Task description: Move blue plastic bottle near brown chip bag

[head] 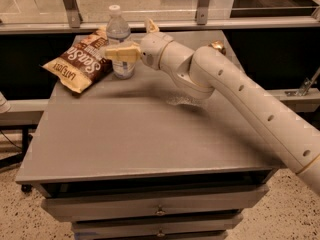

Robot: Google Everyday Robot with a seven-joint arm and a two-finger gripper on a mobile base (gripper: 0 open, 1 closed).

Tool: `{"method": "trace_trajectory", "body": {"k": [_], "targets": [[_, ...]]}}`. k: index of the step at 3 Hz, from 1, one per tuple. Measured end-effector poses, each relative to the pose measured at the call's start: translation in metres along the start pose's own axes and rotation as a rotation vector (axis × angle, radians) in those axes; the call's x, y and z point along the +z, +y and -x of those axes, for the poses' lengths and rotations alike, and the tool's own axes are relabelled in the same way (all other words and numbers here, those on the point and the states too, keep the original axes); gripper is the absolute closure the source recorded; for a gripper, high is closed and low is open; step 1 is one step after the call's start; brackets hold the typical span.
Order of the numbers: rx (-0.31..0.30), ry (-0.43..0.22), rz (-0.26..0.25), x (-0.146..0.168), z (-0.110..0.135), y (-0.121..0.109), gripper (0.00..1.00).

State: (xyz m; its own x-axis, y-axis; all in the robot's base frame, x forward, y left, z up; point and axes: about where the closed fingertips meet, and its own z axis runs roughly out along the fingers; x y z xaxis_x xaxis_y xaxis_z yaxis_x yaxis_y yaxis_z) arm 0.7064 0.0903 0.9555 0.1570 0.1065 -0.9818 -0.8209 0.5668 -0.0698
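The blue plastic bottle (118, 32), clear with a white cap, stands upright on the grey table (150, 149) at its far left. Its left side is right against the brown chip bag (79, 66), which lies flat there. My gripper (127, 37) is at the bottle, reaching in from the right. The near finger (121, 53) crosses in front of the bottle's lower half. The far finger (149, 25) sticks up behind and to the right of the bottle, clear of it. The jaws look spread, with no squeeze on the bottle.
A crushed gold can (217, 46) peeks out behind my arm at the table's far right. A small speckled patch of reflected light shows on the table under the arm. A metal rail and glass panels run behind the table. Drawers sit below its front edge.
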Motion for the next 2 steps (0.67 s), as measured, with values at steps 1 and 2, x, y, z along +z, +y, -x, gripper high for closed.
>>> {"method": "trace_trajectory", "body": {"k": [1,2], "targets": [[-0.031,0.014,-0.007,-0.015,0.006,-0.002,0.0],[-0.102,0.049,-0.028,-0.053,0.024,-0.01,0.0]]}}
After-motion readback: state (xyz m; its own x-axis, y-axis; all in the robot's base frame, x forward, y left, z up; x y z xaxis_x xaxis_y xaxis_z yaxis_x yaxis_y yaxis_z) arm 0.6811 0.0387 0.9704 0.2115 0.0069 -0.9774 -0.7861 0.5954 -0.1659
